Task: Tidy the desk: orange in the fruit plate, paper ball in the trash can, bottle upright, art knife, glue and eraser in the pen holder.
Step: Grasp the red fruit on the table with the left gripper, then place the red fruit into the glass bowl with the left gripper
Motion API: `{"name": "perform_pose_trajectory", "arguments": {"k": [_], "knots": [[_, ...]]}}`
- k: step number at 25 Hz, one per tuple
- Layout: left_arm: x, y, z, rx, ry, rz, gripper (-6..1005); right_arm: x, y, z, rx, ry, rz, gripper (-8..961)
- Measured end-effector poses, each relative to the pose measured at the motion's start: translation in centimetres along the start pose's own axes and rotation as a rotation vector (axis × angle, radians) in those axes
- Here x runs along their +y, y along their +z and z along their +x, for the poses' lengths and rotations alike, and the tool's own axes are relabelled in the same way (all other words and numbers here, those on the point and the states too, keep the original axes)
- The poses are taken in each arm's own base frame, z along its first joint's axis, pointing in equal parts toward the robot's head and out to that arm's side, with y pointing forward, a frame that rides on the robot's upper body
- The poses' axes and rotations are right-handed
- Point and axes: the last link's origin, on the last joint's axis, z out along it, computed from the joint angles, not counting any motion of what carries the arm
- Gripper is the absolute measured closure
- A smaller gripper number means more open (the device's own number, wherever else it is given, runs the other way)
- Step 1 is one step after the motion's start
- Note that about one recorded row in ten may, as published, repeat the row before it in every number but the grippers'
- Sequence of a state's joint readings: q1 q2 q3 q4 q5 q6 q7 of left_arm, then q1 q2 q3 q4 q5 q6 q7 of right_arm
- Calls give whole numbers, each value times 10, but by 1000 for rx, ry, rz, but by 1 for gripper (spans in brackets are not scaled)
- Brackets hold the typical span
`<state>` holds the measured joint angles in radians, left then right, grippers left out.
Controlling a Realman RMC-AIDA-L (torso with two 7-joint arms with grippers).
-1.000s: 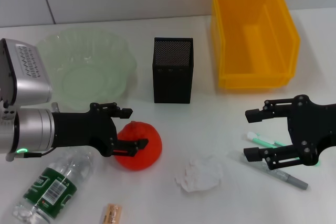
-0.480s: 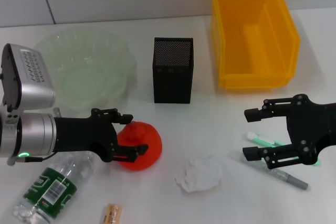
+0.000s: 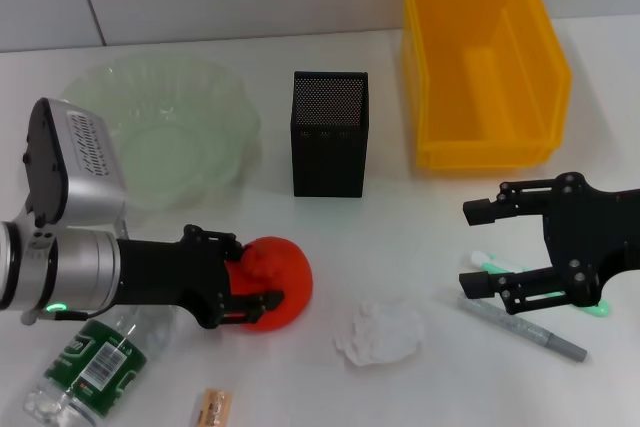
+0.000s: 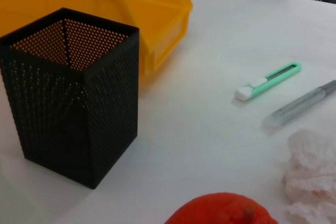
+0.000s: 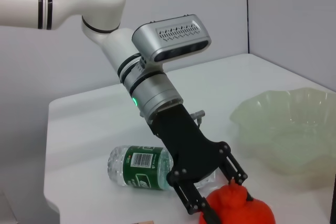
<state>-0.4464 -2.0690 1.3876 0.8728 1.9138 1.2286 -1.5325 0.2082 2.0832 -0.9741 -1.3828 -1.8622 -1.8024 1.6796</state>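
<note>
Red-orange orange (image 3: 272,277), yellow-orange trash can (image 3: 480,67)

Matt white table (image 3: 300,57). Fruit plate (image 3: 165,137) of translucent pale-green plastic with a ruffled rim. Pen holder (image 3: 329,134) of matt black metal mesh. Trash can (image 3: 480,62) of smooth, bright yellow-orange plastic. Orange (image 3: 275,282) with dimpled, slightly glossy red-orange skin. Paper ball (image 3: 385,335) of crumpled white paper. Bottle (image 3: 95,367) of clear plastic with a green printed label. Left arm with a brushed silver casing (image 3: 70,162)
</note>
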Motion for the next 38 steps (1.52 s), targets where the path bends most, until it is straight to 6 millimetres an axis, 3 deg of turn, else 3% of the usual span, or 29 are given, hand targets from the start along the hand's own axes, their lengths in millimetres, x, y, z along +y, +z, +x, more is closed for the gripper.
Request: {"name": "perform_pose_trajectory", "arguments": {"k": [2, 5, 16, 18, 19, 22, 23, 28, 30, 32, 34, 38], "knots": [[0, 0, 0, -1, 1, 0, 225, 0, 0, 0, 0, 0, 0, 186], [0, 0, 2, 4, 6, 1, 423, 0, 0, 0, 0, 0, 0, 186], [4, -4, 12, 36, 36, -20, 684, -1, -1, 3, 0, 1, 19, 187], [4, -4, 12, 36, 36, -20, 695, -1, -1, 3, 0, 1, 21, 187], [10, -13, 26, 97, 66, -37, 700, -1, -1, 3, -1, 0, 21, 187], [12, -16, 27, 112, 68, -36, 717, -2, -1, 3, -2, -1, 22, 187], [17, -28, 39, 178, 98, -26, 723, -2, -1, 3, -2, -1, 22, 187], [17, -42, 47, 219, 125, 9, 757, -2, 0, 5, -4, 6, 21, 187], [4, -57, 51, 253, 122, 98, 776, -2, 0, 6, -6, 10, 19, 187], [1, -60, 51, 259, 118, 114, 792, -1, 0, 7, -7, 9, 19, 187], [-18, -67, 53, 302, 95, 215, 805, 0, -1, 9, -8, 7, 17, 187], [-33, -70, 55, 339, 79, 301, 853, 2, -1, 10, -10, 6, 12, 187]]}}
